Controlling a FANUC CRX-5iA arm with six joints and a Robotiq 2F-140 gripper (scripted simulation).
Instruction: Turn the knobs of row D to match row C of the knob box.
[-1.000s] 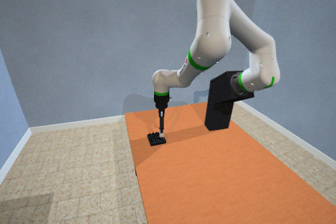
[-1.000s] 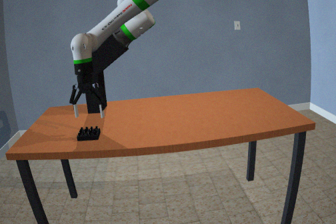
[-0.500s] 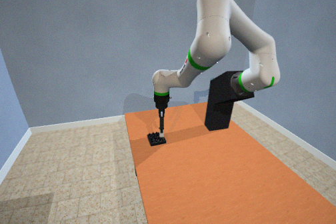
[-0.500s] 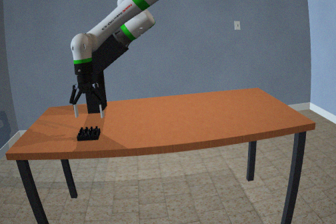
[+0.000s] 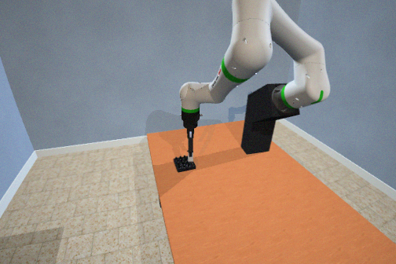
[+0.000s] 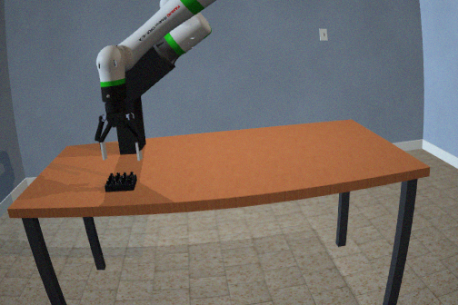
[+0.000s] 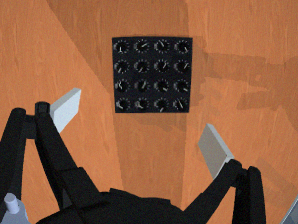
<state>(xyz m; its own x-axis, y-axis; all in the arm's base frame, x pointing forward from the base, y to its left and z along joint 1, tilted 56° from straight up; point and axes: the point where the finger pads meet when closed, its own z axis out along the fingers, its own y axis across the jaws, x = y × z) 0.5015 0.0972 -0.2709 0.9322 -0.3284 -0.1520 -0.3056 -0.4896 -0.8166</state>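
One bent arm (image 6: 150, 34) points its wide-open, empty claw (image 6: 120, 154) straight down above the knob box (image 6: 121, 182)

White rounded arm (image 5: 251, 34), green joint bands, red lettering, black pincer (image 6: 120, 152) with pale fingertips

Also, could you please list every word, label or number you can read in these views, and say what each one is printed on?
Red and dark lettering runs along the arm's forearm link in the exterior view: too blurred to read.
A small red mark on the same link in the top view: unreadable.
The knob names on the knob box: too small to read in any view.
The open gripper shows no text.
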